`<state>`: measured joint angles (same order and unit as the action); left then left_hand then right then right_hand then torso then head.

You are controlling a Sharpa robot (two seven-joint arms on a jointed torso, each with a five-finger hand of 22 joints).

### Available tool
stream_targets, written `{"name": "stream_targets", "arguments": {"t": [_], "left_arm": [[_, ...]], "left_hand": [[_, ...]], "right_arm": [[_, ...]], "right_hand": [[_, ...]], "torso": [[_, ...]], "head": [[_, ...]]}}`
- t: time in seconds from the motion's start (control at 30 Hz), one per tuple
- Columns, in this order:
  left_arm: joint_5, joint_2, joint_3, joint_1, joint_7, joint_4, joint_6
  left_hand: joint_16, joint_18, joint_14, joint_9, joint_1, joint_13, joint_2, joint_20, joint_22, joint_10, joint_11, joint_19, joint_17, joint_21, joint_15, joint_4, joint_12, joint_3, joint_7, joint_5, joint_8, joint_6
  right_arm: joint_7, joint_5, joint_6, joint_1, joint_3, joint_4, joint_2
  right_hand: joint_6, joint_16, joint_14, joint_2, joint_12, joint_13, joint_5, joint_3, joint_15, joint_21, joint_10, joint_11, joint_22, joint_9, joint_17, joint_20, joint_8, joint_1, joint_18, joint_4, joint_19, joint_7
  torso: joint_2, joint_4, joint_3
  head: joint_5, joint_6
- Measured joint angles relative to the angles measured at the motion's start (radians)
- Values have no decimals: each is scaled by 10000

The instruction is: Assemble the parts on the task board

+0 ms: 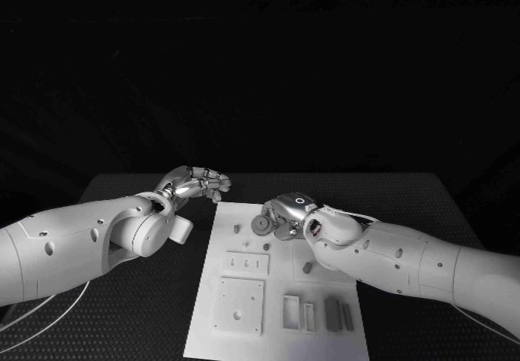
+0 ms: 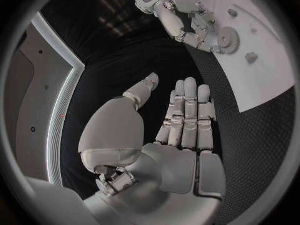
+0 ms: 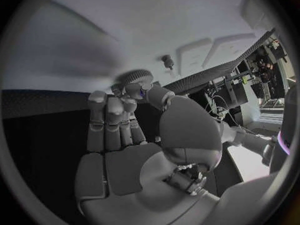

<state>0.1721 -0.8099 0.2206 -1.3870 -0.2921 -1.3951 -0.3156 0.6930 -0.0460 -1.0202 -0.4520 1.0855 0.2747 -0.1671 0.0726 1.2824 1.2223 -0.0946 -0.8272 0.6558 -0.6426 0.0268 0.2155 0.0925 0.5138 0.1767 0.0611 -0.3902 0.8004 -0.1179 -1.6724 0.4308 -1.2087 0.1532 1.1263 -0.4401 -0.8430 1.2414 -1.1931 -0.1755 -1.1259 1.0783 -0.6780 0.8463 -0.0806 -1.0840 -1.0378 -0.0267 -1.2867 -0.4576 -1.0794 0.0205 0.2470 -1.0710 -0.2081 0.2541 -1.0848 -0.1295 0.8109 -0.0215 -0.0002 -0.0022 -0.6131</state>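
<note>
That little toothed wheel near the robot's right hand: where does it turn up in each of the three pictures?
Head view: the gear sits at the task board's far end, at the right hand's fingertips.
Left wrist view: the gear is on the board beside the right hand.
Right wrist view: the gear lies just beyond the fingertips.
Shared landmark: the small peg nearby.
</note>
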Motion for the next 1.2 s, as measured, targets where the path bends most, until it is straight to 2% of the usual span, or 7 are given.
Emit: {"name": "stream_targets", "arguments": {"t": [0.1,0.57,0.8,0.93,1.0,1.1,1.2], "left_arm": [[0,-5,0,0,0,3,0],[0,-26,-1,0,3,10,0],[0,-53,-3,0,3,12,0],[0,-65,-9,0,2,38,0],[0,-70,-10,0,-4,51,1],[0,-82,-12,-1,-16,78,7],[0,-84,-12,-1,-20,142,13]], "left_hand": [[0,2,0,0,0,0,0,0,0,0,0,0,0,0,0,0,0,0,0,0,0,0],[0,12,0,-9,0,-1,0,0,0,0,0,0,1,0,0,0,1,0,0,0,39,0],[0,20,0,-8,0,7,0,0,1,0,0,0,1,0,0,0,1,0,0,0,39,0],[0,30,0,-15,0,7,0,0,-8,-38,-38,0,2,0,0,0,2,0,0,0,39,0],[0,2,0,-19,0,7,0,0,-8,-39,-38,0,1,0,0,0,2,0,0,0,39,0],[0,-67,0,-33,0,27,0,0,-8,-39,-38,0,-8,0,0,0,2,0,0,0,39,0],[0,-86,0,-45,0,40,0,-34,-8,-39,-38,34,-9,0,0,0,2,0,0,0,39,0]], "right_arm": [[33,32,11,15,16,28,-43],[40,132,245,47,37,187,-286],[199,411,916,46,24,407,-622],[622,1046,1504,-28,-119,691,-1026],[871,1425,1654,-92,-228,820,-1213],[1473,2302,1726,-275,-419,1080,-1681],[2101,3326,1603,-384,-594,1276,-2247]], "right_hand": [[-16,-2,-1,20,0,0,0,41,1,-5,1,-1,-5,-49,0,1,159,20,-1,41,1,16],[-29,-1,-5,-22,-39,-12,1,149,4,-59,1,-1,-5,5,2,-4,162,62,-2,94,-4,29],[-29,-1,-10,-31,-38,-41,124,232,9,-59,1,-1,1,6,2,-2,162,71,-2,122,-9,29],[-30,0,-21,-260,-77,-97,1201,181,20,-59,1,-1,65,44,3,75,162,53,-3,71,-89,30],[-30,1,-22,-552,-77,-114,2287,22,21,-58,1,-1,96,43,8,105,162,66,-3,-88,-119,30],[-45,2,-57,-681,-77,-139,4153,-463,56,-58,1,-1,126,65,21,120,162,165,-4,-323,-135,45],[-47,1,27,-750,-77,-145,4882,-1109,142,-58,1,-1,126,68,21,116,162,234,-3,-315,-125,46]], "torso": [[0,3,-1],[0,3,2],[-3,5,1],[-7,10,-3],[-12,12,-5],[-13,25,-2],[-21,40,5]], "head": [[-2,-11],[4,-28],[-12,-7],[-40,47],[-58,73],[-94,127],[-141,175]]}}
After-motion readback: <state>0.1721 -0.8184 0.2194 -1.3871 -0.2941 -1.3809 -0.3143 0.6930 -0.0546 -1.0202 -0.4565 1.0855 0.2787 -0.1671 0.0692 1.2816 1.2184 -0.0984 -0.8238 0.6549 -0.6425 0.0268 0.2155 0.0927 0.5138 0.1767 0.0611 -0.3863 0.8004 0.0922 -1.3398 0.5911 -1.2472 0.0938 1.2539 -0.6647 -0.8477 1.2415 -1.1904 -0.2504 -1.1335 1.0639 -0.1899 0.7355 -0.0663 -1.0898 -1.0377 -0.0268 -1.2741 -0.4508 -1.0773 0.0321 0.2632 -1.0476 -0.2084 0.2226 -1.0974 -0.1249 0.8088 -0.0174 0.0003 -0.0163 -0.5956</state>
